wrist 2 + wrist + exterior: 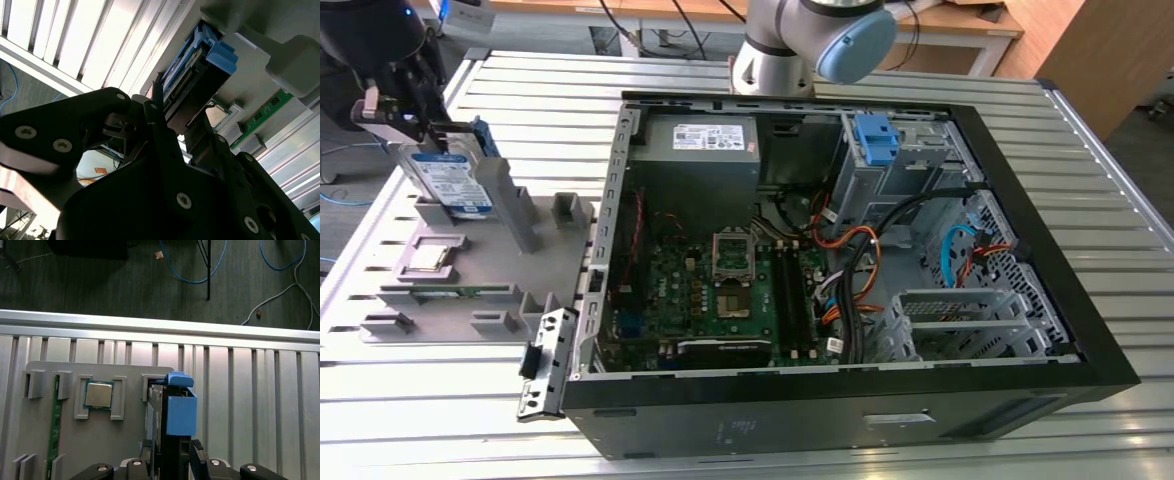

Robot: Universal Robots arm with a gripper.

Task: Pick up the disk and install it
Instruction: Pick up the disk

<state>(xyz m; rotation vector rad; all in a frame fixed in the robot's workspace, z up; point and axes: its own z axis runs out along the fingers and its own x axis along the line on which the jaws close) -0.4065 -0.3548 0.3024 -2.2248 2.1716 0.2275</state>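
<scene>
So far, just the first part is under way. The black tool [172, 455] has its two fingers closed narrow on the flat silver metal disk with the white-and-blue label and blue plastic side rails [451, 185], one finger on each side.

The disk is over at the exterior view's left. It is in or just above its slot in the grey plastic holder tray [520, 250], which sits on the bench of silver metal slats [400, 400]. I cannot tell if its bottom has left the slot. It is well apart from the big open black computer case [1067, 340], so putting it in is not yet done.

The disk stands up on its end. Its long side seems to run up and down, tipped a little. A thin edge is up toward the tool, and the label face is turned toward the exterior camera.
</scene>
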